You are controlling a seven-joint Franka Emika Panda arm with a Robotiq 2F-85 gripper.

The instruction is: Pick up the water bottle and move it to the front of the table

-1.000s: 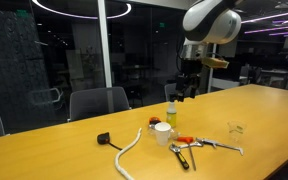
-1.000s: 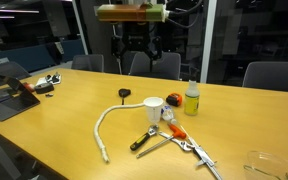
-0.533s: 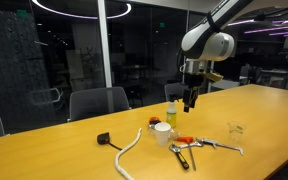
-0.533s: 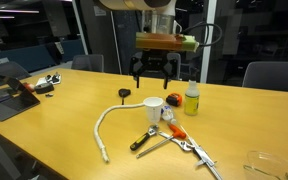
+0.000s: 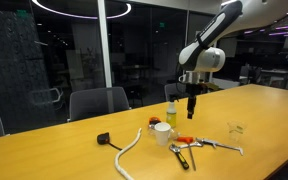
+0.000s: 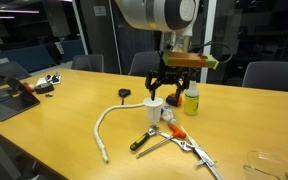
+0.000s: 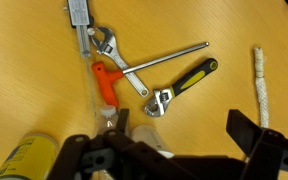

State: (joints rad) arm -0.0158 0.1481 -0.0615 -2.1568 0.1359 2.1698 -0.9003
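Note:
The water bottle (image 5: 171,112) is a slim clear bottle with a yellowish look, upright on the wooden table (image 5: 274,120). It also shows in an exterior view (image 6: 192,100) and at the lower left of the wrist view (image 7: 24,160). My gripper (image 6: 171,91) is open and empty. It hangs above the table just beside the bottle, over the tools near the white cup (image 6: 153,109). In an exterior view the gripper (image 5: 192,106) points straight down. In the wrist view its two dark fingers (image 7: 184,135) are spread wide.
Wrenches (image 7: 179,88) and an orange-handled tool (image 7: 106,82) lie near the cup. A white rope (image 6: 102,125) curves across the table. A low clear glass object (image 5: 235,128) sits further along. A laptop stands at one end. Chairs stand behind.
The gripper has come down from high above the table and moved sideways until it hangs close to the bottle and cup. Nothing on the table has moved.

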